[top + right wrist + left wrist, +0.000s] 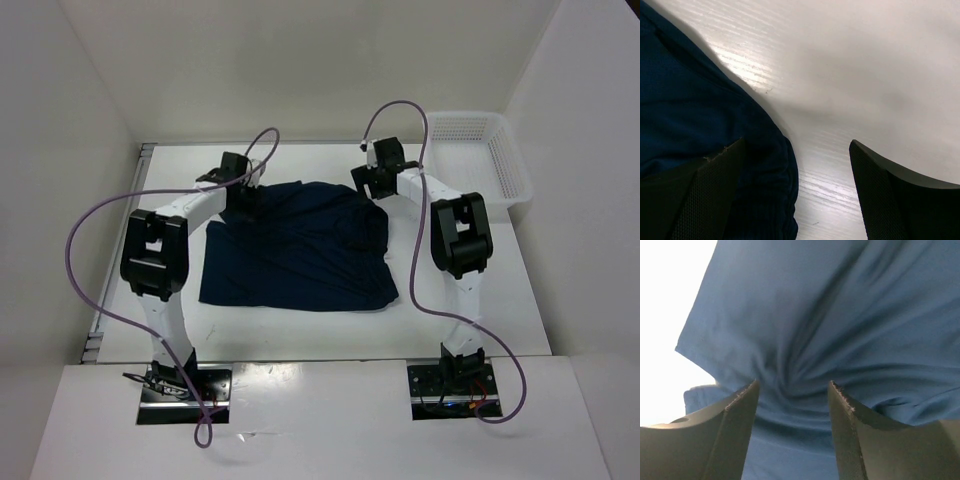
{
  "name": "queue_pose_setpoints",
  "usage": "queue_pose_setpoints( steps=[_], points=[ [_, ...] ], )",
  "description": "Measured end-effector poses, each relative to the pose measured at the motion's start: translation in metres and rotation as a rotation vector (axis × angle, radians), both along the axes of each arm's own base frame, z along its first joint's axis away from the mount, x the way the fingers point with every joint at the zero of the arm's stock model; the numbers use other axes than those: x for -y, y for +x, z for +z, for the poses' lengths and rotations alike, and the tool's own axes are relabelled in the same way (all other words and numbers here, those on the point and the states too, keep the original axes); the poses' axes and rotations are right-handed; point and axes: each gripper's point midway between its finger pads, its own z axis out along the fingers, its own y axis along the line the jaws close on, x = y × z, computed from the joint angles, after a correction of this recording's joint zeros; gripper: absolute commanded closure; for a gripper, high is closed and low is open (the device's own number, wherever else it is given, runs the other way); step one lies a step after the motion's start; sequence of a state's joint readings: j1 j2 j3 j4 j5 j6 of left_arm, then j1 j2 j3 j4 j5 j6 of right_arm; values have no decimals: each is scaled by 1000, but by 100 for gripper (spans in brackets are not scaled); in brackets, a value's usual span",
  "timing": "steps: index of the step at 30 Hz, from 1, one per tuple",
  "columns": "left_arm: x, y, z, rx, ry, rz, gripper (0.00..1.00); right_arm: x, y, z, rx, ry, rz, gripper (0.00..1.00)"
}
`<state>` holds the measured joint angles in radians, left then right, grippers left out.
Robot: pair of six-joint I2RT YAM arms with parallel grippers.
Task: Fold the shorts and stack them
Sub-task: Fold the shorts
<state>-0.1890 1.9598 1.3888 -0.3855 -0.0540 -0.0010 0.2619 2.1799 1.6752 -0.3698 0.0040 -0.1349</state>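
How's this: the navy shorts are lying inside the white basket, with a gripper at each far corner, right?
Not quite. The top external view shows the shorts spread on the table, not inside the basket, which stands apart at far right. The left gripper and right gripper are at their far corners.

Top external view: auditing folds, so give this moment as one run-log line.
dark navy soft-fabric shorts: spread out | left gripper: astride bunched fabric at far-left corner, grip unclear | right gripper: open at far-right edge
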Motion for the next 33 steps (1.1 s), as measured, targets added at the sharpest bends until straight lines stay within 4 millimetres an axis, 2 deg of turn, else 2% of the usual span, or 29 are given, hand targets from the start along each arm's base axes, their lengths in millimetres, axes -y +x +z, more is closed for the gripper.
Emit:
queue_pose_setpoints(
  steps=[3, 7, 9, 11, 13, 16, 17, 21, 24, 25, 26, 27, 28, 29, 31, 33],
  points=[
    [16, 27, 30, 68, -42, -26, 32, 3, -7, 3, -1, -14, 17, 11],
    [44, 97, 82, 248, -110, -66, 31, 8, -26, 8, -13, -35, 47, 11],
    [56, 125, 86, 296, -128, -81, 31, 9, -34, 12, -15, -44, 63, 11],
    [64, 141, 71, 292, -135, -92, 29, 10, -40, 16, -14, -51, 78, 11],
    [73, 145, 42, 250, -135, -106, 29, 10, -45, 19, -10, -58, 92, 11],
    [85, 136, -7, 146, -123, -126, 28, 10, -50, 22, -10, -61, 109, 11],
    [90, 137, -12, 143, -125, -135, 28, 10, -51, 22, -12, -60, 113, 11],
    [106, 145, -4, 166, -137, -160, 33, 10, -59, 21, -29, -60, 130, 11],
    [116, 141, -14, 147, -133, -176, 49, 10, -62, 18, -39, -62, 142, 11],
    [119, 140, -13, 147, -136, -179, 57, 10, -63, 17, -43, -63, 146, 11],
    [121, 138, -14, 143, -140, -183, 81, 11, -64, 16, -45, -66, 150, 11],
    [124, 137, -15, 141, -146, -189, 92, 10, -65, 15, -49, -66, 154, 11],
    [127, 135, -15, 140, -154, -199, 99, 10, -66, 14, -52, -64, 159, 11],
    [129, 134, -15, 139, -158, -203, 100, 9, -68, 13, -57, -62, 165, 11],
    [131, 132, -14, 143, -156, -210, 100, 8, -71, 11, -67, -55, 173, 17],
    [130, 130, -14, 143, -156, -210, 100, 9, -75, 6, -80, -56, 178, 38]
  ],
)
